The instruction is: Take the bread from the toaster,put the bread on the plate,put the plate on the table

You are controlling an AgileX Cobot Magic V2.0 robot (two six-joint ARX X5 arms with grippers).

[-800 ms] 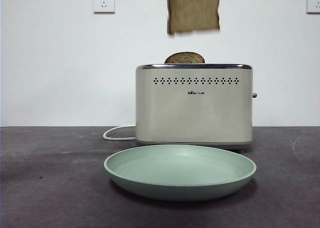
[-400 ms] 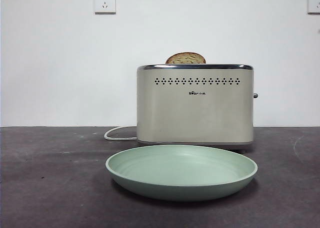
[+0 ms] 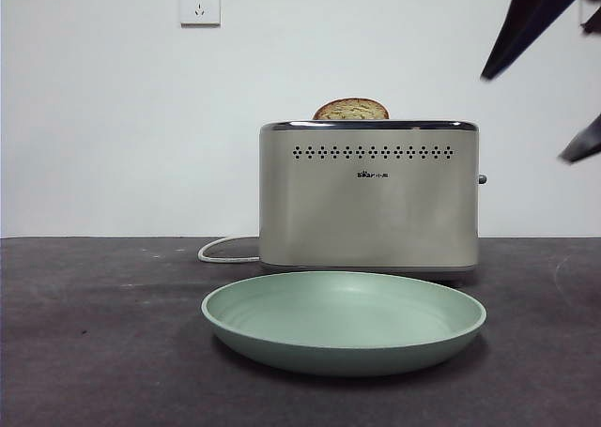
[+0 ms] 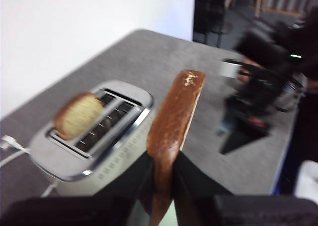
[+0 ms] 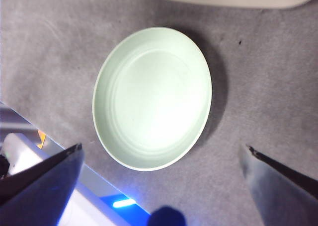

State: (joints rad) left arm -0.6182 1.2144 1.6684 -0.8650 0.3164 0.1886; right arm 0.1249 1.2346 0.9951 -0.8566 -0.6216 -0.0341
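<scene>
Left gripper (image 4: 164,184): jaws pinched tight on a slice of bread (image 4: 174,126), gripping its lower edge, crust side facing the wrist camera, slice standing up out of the jaws. It is high above the toaster (image 4: 92,136) and out of the front view entirely.

Right gripper (image 5: 161,186): jaws spread wide, holding nothing, held off to the right of the plate (image 5: 151,97), pointing in toward it. In the front view it shows only as dark tips (image 3: 535,19) at about 1 o'clock, well above the plate and touching nothing.

Step in hand, as I read it: slice is out of the toaster, carry to the plate not yet done. Next move calls for the left arm to bring the slice to the open right gripper, then release once that has closed on it. The right gripper likely takes the slice before the left lets go; it needs to move in to meet it first.

Layout, front view: plate (image 3: 343,324) empty on the table (image 3: 94,352), at 6 o'clock from the toaster (image 3: 368,197), just in front of it, not touching as far as I can tell. A second slice (image 3: 350,109) pokes out of the toaster's top slot. Cord (image 3: 225,251) trails out at the toaster's 8 o'clock. Wall socket (image 3: 199,3) at 11 o'clock.
</scene>
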